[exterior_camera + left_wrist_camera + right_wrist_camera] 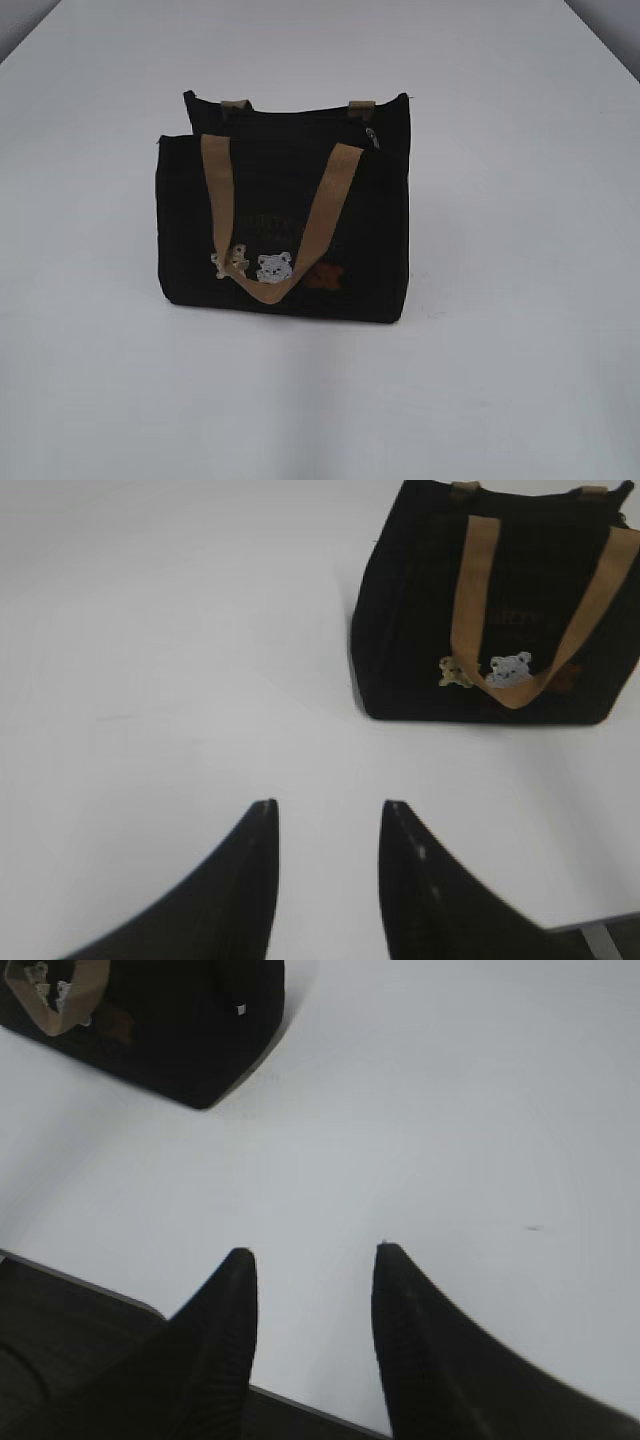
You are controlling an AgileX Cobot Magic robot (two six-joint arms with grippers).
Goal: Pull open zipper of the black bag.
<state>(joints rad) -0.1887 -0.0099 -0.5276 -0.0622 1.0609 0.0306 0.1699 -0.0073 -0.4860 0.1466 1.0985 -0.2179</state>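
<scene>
Standing upright near the middle of the white worktop (pixel 520 380), the black bag (pixel 280 225) faces the exterior camera with its patched front panel, one tan handle (pixel 290 215) drooping down over that panel and the other barely showing at the back edge. It looks like soft, light fabric with little stiffness of its own, so it would probably slide or fold if the pull were tugged without the body being steadied. The zipper (pixel 372 136) runs along the top edge, and a small silvery glint at the bag's right-hand end appears to be the metal pull; that is the place to take hold, pinching the ring rather than the webbing, while the other arm braces the opposite end or a side wall. Whether the bag holds anything cannot be told, as the top is dark and nothing inside shows. The left tool (pixel 325 815) hangs released and empty over bare worktop, well apart from the bag, which lies ahead and to its right. The right tool (pixel 312 1258) is likewise parted and empty, near the worktop's front edge.
</scene>
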